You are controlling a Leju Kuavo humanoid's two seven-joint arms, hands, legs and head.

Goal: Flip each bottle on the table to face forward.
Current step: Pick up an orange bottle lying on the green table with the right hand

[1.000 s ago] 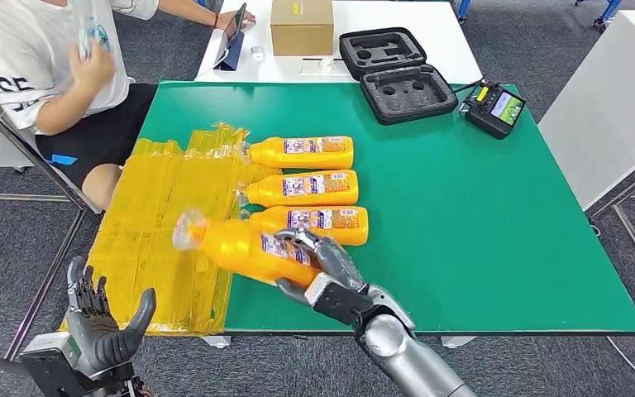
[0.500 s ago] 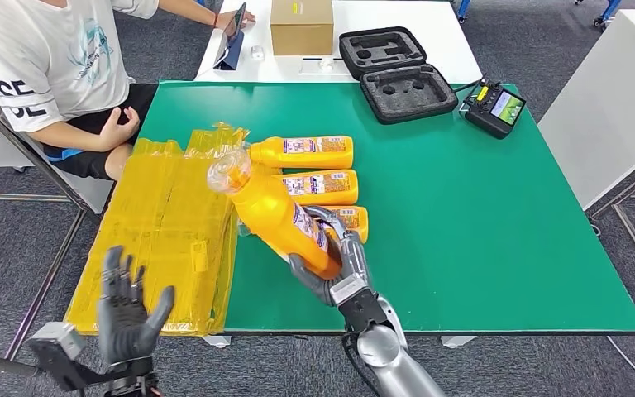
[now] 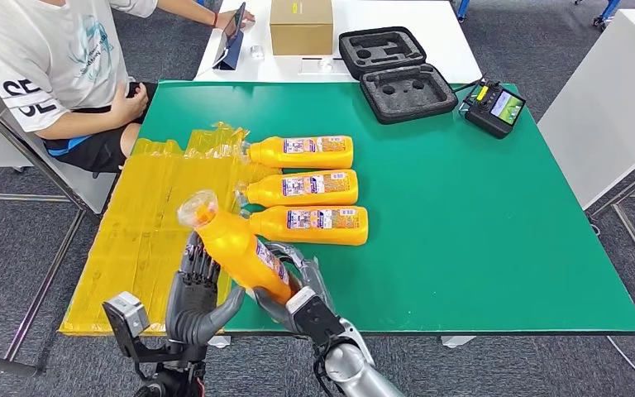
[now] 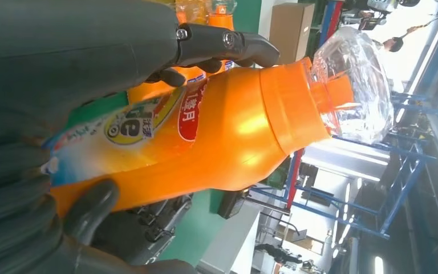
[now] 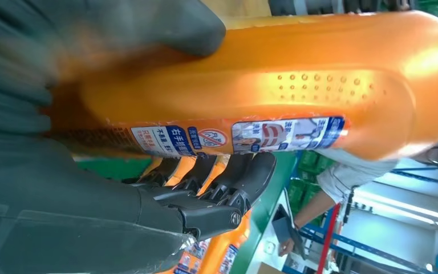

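Then | right hand (image 3: 291, 289) gripped lifted bottle (image 3: 236, 244) by its base, off the table (image 3: 496, 248) at the near edge | long axis tilted, cap toward far-left corner | left hand (image 3: 197, 289) against its side, open, not gripping it.

We are seeing a green counter (image 3: 479, 240) that is carrying three orange bottles (image 3: 304, 188), all lying on their sides in a row. Yellow plastic wrap (image 3: 145, 236) is covering its left edge. At the far side, an open black foam case (image 3: 397, 74) and a small controller (image 3: 496, 108) are lying.
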